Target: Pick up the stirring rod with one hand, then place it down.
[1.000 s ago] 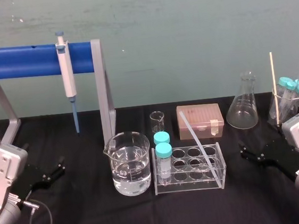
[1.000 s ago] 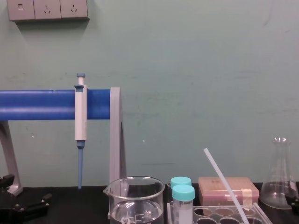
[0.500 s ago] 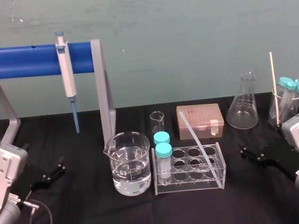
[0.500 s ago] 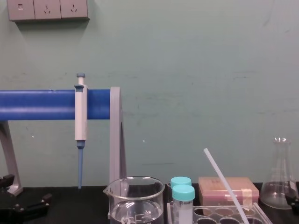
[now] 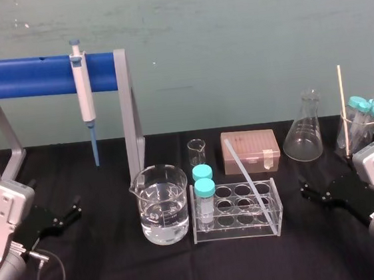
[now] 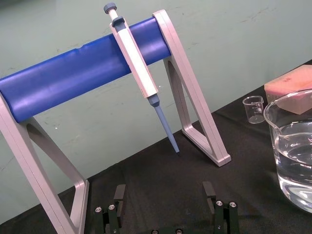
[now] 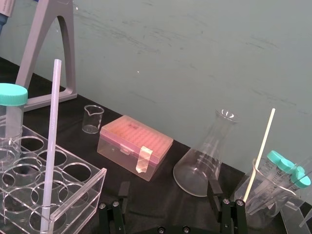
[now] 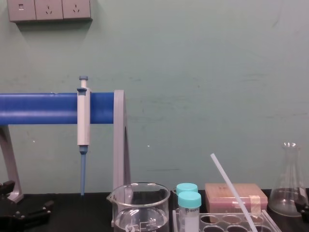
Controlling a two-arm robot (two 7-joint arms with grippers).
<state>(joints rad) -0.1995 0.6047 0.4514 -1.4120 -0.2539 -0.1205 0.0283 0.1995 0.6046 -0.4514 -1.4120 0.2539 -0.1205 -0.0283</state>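
The stirring rod [image 5: 249, 181] is a thin white translucent rod leaning tilted in the clear tube rack [image 5: 270, 221] at the table's middle; its lower end stands in a front-right hole. The rod [image 7: 51, 146] also shows in the right wrist view, and the rod [image 8: 234, 193] in the chest view. My right gripper [image 5: 305, 190] rests low on the black table, right of the rack, open and empty, its fingers [image 7: 124, 191] spread wide. My left gripper [image 5: 72, 210] is parked at the left, open, with nothing between its fingers [image 6: 119, 193].
A water-filled beaker [image 5: 160, 206] and two teal-capped tubes [image 5: 205, 195] stand left of the rod. Behind are a small beaker [image 5: 197, 151], a pink tip box [image 5: 250, 151] and a flask [image 5: 304, 131]. A pipette [image 5: 83, 91] hangs on the blue stand [image 5: 26, 76]. Far right, a beaker [image 5: 361, 132] holds capped tubes and a cream stick.
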